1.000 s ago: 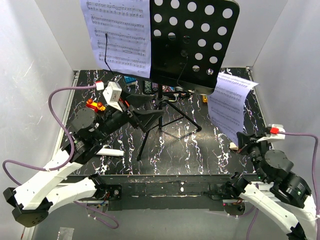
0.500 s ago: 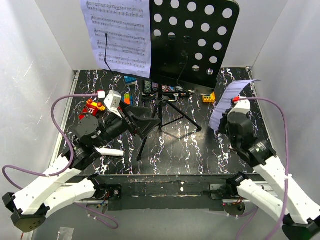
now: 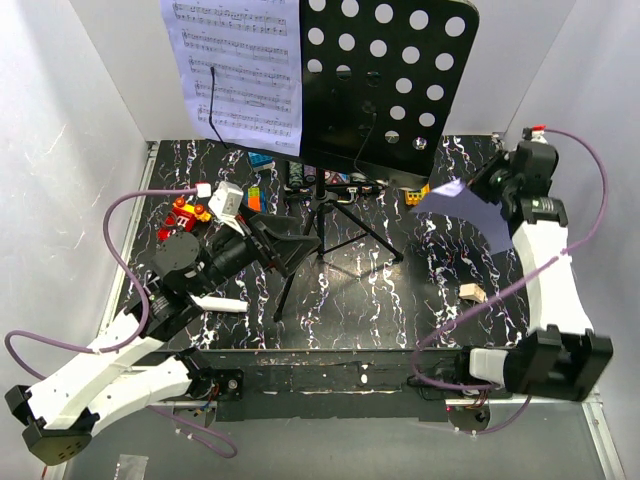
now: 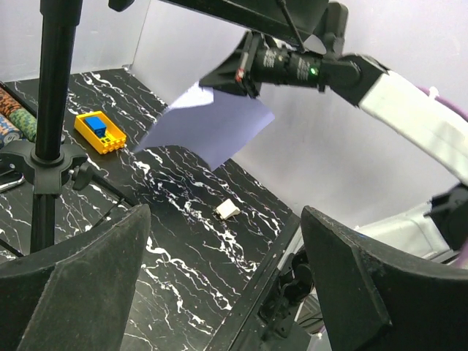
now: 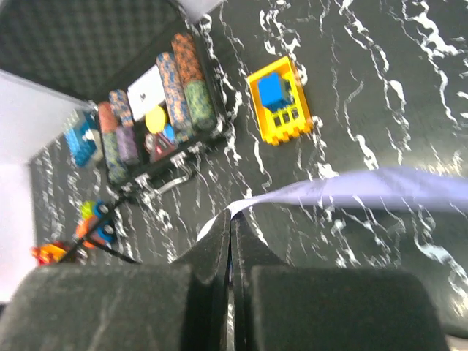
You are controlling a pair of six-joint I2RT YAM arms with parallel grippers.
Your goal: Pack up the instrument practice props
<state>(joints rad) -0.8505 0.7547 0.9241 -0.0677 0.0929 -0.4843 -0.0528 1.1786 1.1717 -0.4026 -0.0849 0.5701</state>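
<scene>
A black perforated stand (image 3: 390, 80) towers at the back of the table (image 3: 400, 300), with a page (image 3: 235, 70) of printed staves on its desk, too small to read. The right gripper (image 5: 230, 228), fingers pressed together, pinches a second page (image 3: 470, 208) above the table's right side. The left gripper (image 4: 223, 219), spread wide and empty, sits beside the tripod legs (image 3: 340, 235).

Near the far edge of the black marbled table (image 3: 400, 300): open case of poker chips (image 5: 146, 110), yellow-and-blue block (image 5: 280, 100) close beside it. Toward the left edge, red and orange toy blocks (image 3: 183, 212). Toward the near right corner, small pale block (image 3: 470, 292).
</scene>
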